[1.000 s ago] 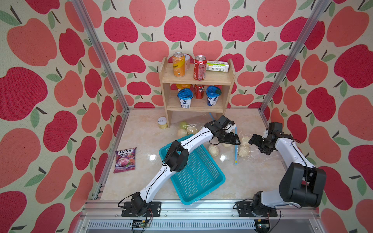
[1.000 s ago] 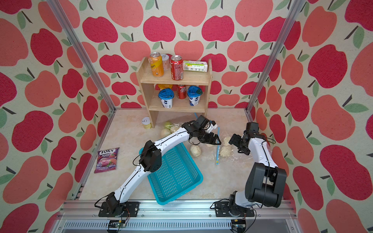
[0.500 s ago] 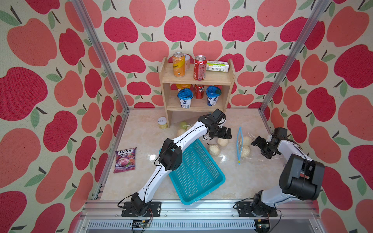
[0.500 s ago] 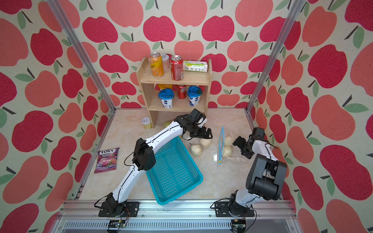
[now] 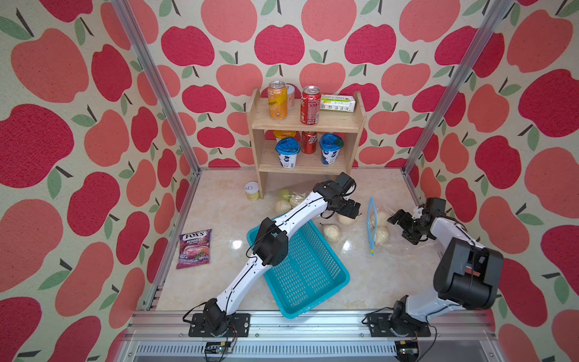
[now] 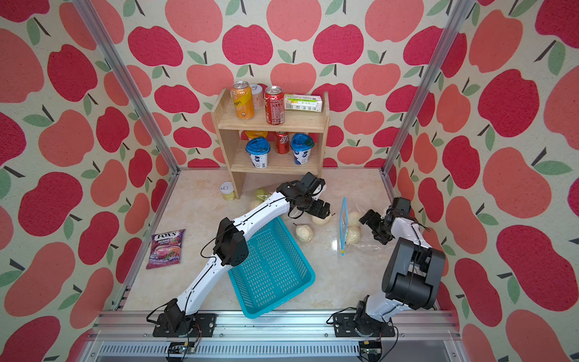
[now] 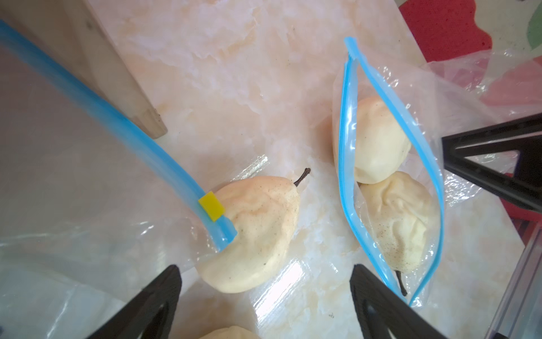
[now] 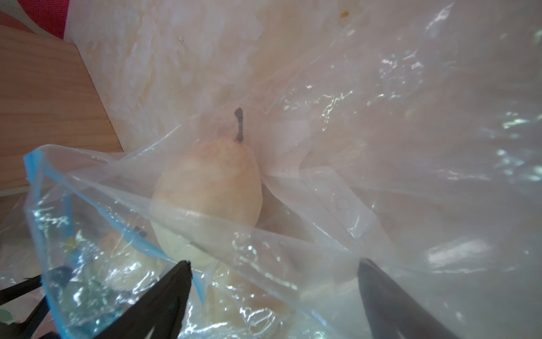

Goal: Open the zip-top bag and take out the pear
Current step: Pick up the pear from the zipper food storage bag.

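Observation:
The clear zip-top bag lies right of centre, its blue zip mouth gaping, with two pale pears inside. In both top views two more pears lie loose on the marble, one by the basket corner and one under my left gripper. That gripper is open, and the loose pear sits just beyond its fingertips. My right gripper is open at the bag's closed end. In its wrist view a pear shows through the film and the right gripper holds nothing.
A second clear bag with a blue zip and yellow slider overlaps the loose pear; it holds greenish fruit by the wooden shelf. A teal basket lies under my left forearm. A candy pouch and small tin sit left.
My left gripper opened slightly wider and drew back a little toward the shelf. The right arm barely moved. The zip mouth now stands open.

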You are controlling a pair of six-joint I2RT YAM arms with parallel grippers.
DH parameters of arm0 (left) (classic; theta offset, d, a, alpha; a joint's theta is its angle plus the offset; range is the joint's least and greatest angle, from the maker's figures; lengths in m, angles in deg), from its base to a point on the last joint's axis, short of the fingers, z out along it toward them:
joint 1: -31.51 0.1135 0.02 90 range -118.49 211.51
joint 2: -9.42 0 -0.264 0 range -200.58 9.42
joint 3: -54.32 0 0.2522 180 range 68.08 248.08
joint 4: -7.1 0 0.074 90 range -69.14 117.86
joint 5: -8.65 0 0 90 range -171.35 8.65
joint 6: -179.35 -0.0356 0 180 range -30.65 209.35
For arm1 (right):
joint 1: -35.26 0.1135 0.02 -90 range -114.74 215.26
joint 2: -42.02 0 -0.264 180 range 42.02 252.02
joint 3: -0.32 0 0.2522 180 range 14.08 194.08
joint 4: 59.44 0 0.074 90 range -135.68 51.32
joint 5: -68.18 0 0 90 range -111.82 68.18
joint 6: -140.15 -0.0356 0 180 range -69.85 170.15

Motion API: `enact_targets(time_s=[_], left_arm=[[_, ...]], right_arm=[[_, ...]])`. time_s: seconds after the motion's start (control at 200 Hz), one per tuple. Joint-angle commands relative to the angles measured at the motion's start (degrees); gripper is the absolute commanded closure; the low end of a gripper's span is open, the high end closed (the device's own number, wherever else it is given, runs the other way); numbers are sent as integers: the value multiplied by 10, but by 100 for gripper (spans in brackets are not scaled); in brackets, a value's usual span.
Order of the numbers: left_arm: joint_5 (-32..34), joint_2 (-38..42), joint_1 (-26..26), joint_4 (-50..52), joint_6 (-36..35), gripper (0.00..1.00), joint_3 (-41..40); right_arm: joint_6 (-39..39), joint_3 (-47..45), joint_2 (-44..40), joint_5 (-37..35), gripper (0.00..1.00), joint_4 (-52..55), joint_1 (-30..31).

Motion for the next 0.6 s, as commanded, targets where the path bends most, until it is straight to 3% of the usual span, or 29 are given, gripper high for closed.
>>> enact_targets(time_s=[0.0, 0.265, 0.595], left_arm=[[0, -19, -4, -33, -81, 10, 18], [1, -47, -12, -63, -173, 8, 21], [-3, -74, -13, -64, -198, 8, 25]], right_arm=[[-8, -8, -1, 19, 8, -2, -2], [-8, -12, -6, 29, 8, -3, -2], [-13, -13, -8, 38, 8, -5, -2]])
